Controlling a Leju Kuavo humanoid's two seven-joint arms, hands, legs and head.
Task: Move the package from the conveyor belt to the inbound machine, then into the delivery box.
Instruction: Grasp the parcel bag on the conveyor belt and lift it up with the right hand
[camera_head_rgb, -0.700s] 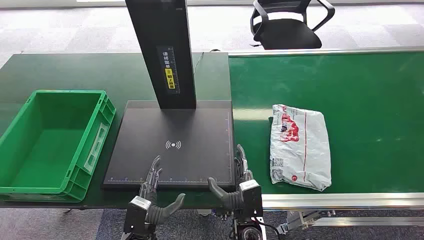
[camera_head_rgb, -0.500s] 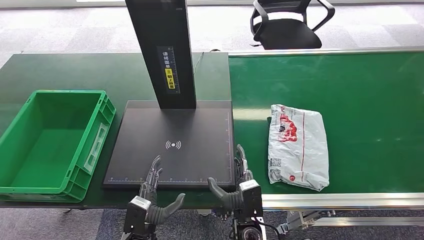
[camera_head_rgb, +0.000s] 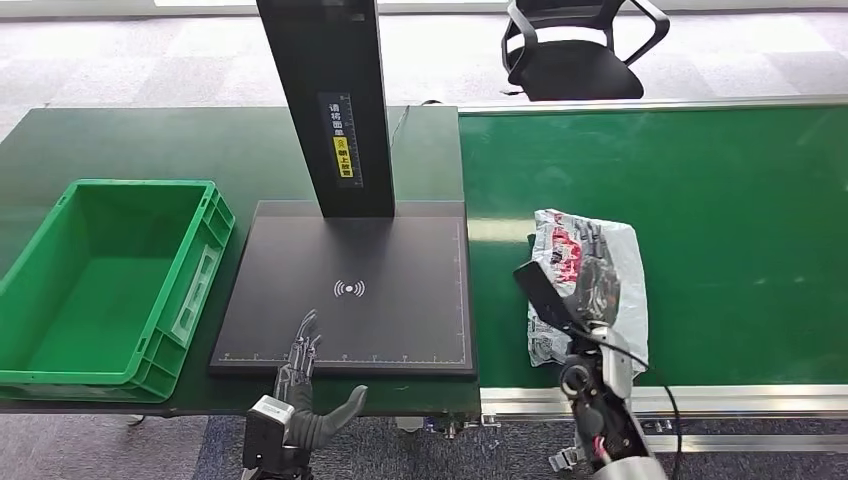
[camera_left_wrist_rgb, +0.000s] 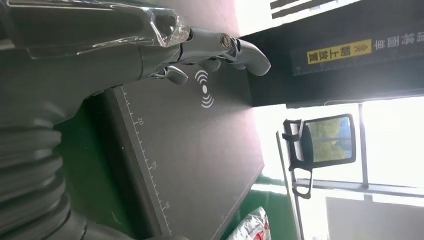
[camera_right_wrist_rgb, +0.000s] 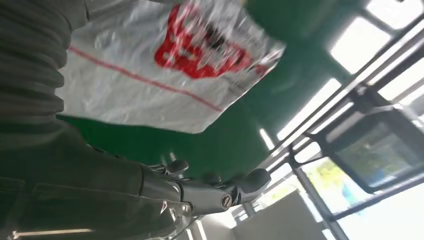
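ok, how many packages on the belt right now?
1. A white plastic package lies on the green conveyor belt, near the scanner plate, under the right hand.

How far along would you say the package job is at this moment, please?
Nothing is delivered yet. The white plastic mailer bag with red print lies on the green conveyor belt, with the right robot hand open over it, not visibly gripping. The left robot hand rests open by the black scanner platform. Scanning there and dropping into the green plastic crate remain.
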